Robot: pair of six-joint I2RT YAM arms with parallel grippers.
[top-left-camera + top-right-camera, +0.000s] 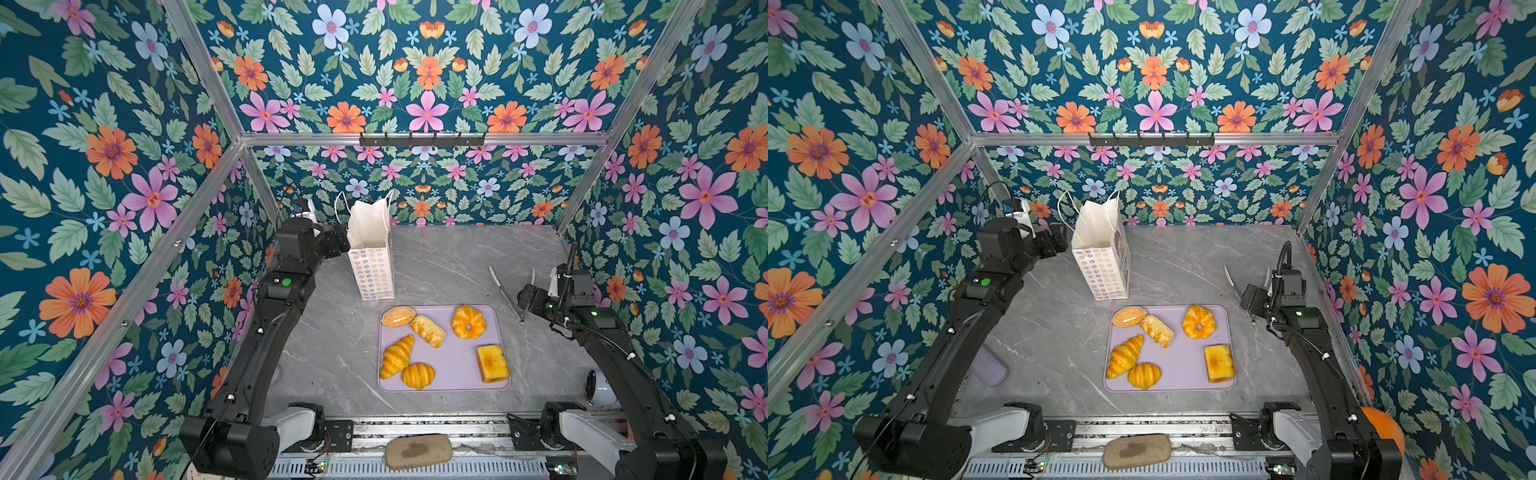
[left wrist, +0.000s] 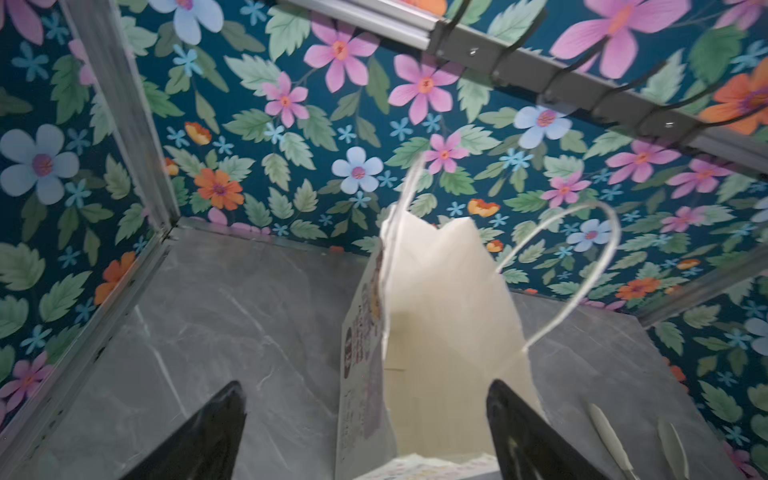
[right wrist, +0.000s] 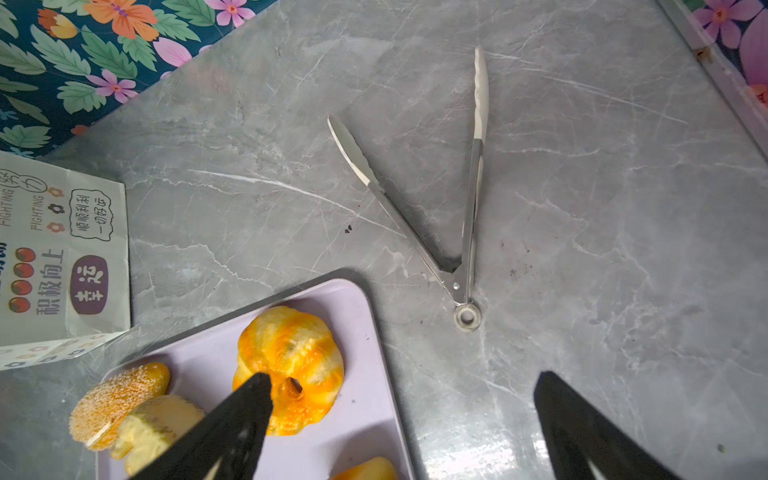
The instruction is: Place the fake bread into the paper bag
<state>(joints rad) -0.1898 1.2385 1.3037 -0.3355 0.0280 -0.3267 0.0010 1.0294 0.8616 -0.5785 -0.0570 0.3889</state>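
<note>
The fake bread, six pieces, lies on a flat lilac tray [image 1: 453, 370] with rounded corners, in the near middle of the table. They are glossy, golden-orange and moulded:
- a sugar-speckled oval bun [image 1: 398, 316] touching a flaky twist [image 1: 429, 331] at the tray's far edge
- a ridged ring bun [image 1: 468, 321]
- a square toast block [image 1: 493, 363]
- a long croissant [image 1: 397, 356] touching a short croissant [image 1: 418, 375]

In the right wrist view one black finger [image 3: 232, 428] covers part of the ring bun, and an orange piece at the frame's edge is cut off too far to name.

The paper bag [image 1: 372, 266] stands upright just beyond the tray. It is tall and narrow, with rows of small flowers on its front, a plain white inside and thin cord handles. Its bottom edge is visible in both top views, and its side print is blurred in the left wrist view.

The left gripper [image 2: 365, 407] is level with the bag's open top, its fingers spread to either side of the bag's near edge and clamping nothing. In both top views its fingertips are visible beside the wrist.

The right gripper [image 3: 403, 380] hangs over the tray's corner, fingers wide apart and empty.

Metal tongs [image 3: 457, 208] lie splayed in a V on the grey marble-look table [image 1: 457, 257]. A grey-tan oval pad [image 1: 418, 452] with a dark smudge rests on the front rail.
</note>
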